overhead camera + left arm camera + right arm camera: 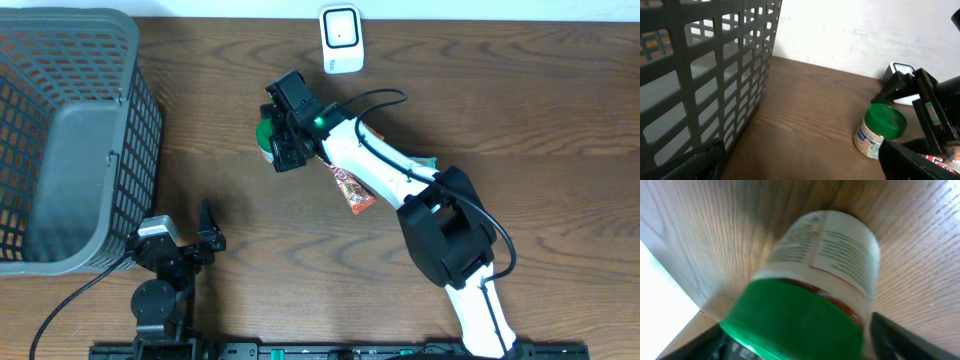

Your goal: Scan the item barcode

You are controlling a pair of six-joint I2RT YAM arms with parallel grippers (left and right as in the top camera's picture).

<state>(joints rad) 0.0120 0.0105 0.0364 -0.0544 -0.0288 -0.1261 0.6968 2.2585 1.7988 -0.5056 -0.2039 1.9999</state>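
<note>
- This looks like a shop checkout set up on a wooden table (pixel 520 110) against a plain white wall (pixel 865 30).
- A grey plastic shopping basket (pixel 70 130) stands on my left.
- A small white barcode scanner (pixel 341 38) sits at the far edge.
- There are groceries before me: a green-lidded jar (pixel 880 131) and a snack packet (pixel 353 190).

Bench (pixel 540 110): brown wood-grain top, matte, evenly lit, soft shadows. Wall (pixel 865 30): white, faintly marked, meeting the bench's far edge.
</note>
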